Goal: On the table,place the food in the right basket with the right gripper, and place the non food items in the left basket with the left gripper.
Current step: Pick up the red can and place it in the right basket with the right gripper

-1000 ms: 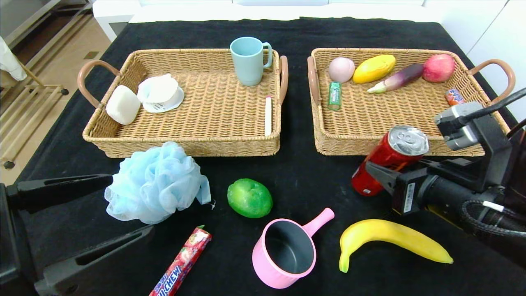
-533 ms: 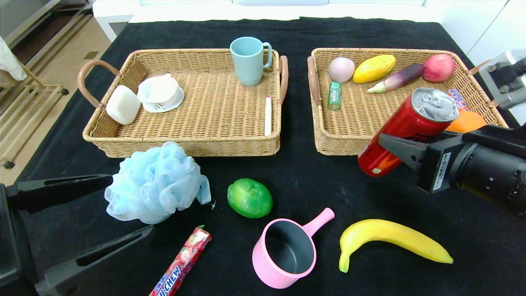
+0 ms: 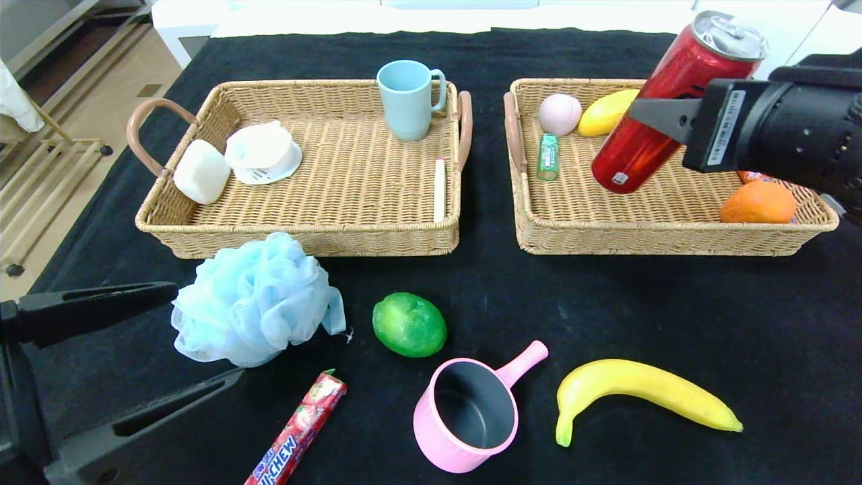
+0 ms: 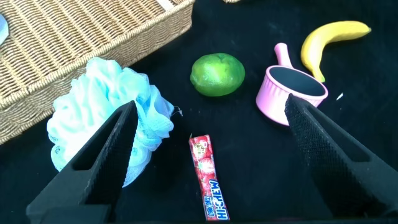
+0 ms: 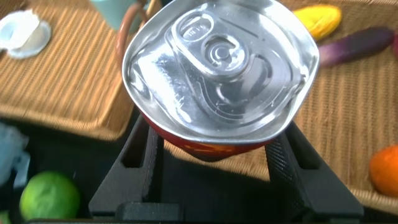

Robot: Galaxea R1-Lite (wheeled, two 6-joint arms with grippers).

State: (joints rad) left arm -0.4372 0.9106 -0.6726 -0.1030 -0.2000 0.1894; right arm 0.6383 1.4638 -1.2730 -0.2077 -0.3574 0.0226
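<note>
Looks like an indoor robot test setup, lab-style, not a lived-in kitchen. Black cloth-covered table (image 3: pixel 485 60) staged with two wicker baskets (image 3: pixel 310 232) (image 3: pixel 646 236) and a mixed bag of props: bath sponge (image 3: pixel 252 300), toy-like pink pot (image 3: pixel 465 407), banana (image 3: pixel 640 394), lime-green fruit (image 3: pixel 409 324), candy stick (image 3: pixel 300 431). Far side: white panels or furniture (image 3: pixel 801 40). Far left: light wood floor (image 3: pixel 101 87) with a wheeled rack (image 3: pixel 34 182). Exact type of room unclear.

A red soda can (image 3: pixel 667 101) with a silver top hangs tilted at the upper right of the head view, clamped in the right pincer (image 3: pixel 663 111) above the wicker right basket (image 3: pixel 646 232).
</note>
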